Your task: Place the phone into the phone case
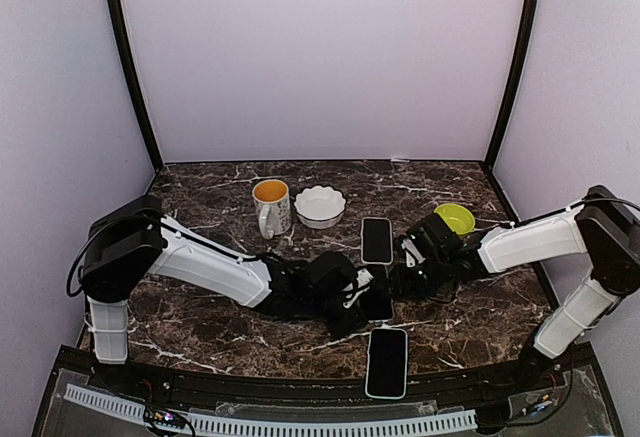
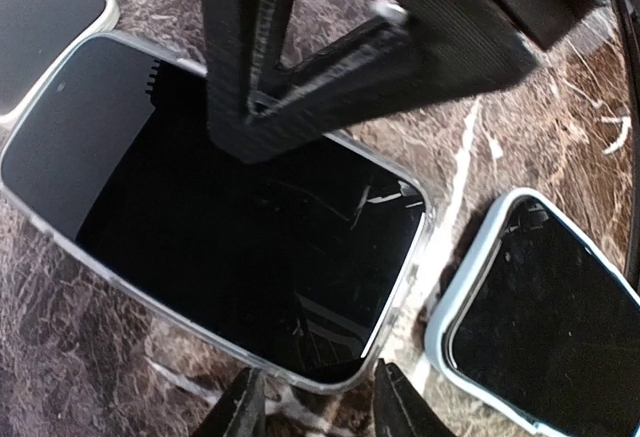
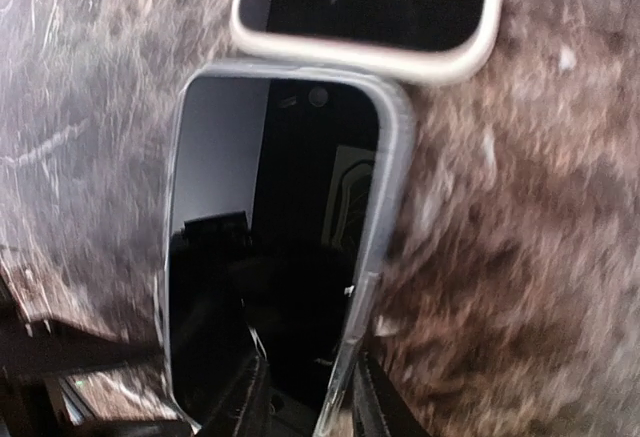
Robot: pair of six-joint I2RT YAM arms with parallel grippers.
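A black phone (image 2: 230, 227) lies screen up inside a clear phone case (image 2: 418, 257) on the marble table; in the top view (image 1: 378, 306) the two grippers mostly hide it. My left gripper (image 2: 320, 402) has its jaws narrowly apart and pinches the case's near corner, one finger (image 2: 243, 409) on each side. My right gripper (image 3: 305, 402) straddles the case's long edge (image 3: 372, 257), with one finger on the screen and the other outside the wall. It shows as a black wedge (image 2: 260, 107) in the left wrist view. The grippers (image 1: 352, 302) (image 1: 392, 282) meet at table centre.
A second phone in a cream case (image 1: 377, 240) (image 3: 370, 7) lies just behind. A third phone in a pale blue case (image 1: 387, 362) (image 2: 550, 307) lies near the front edge. A mug (image 1: 271, 205), a white bowl (image 1: 320, 206) and a yellow-green bowl (image 1: 456, 218) stand at the back.
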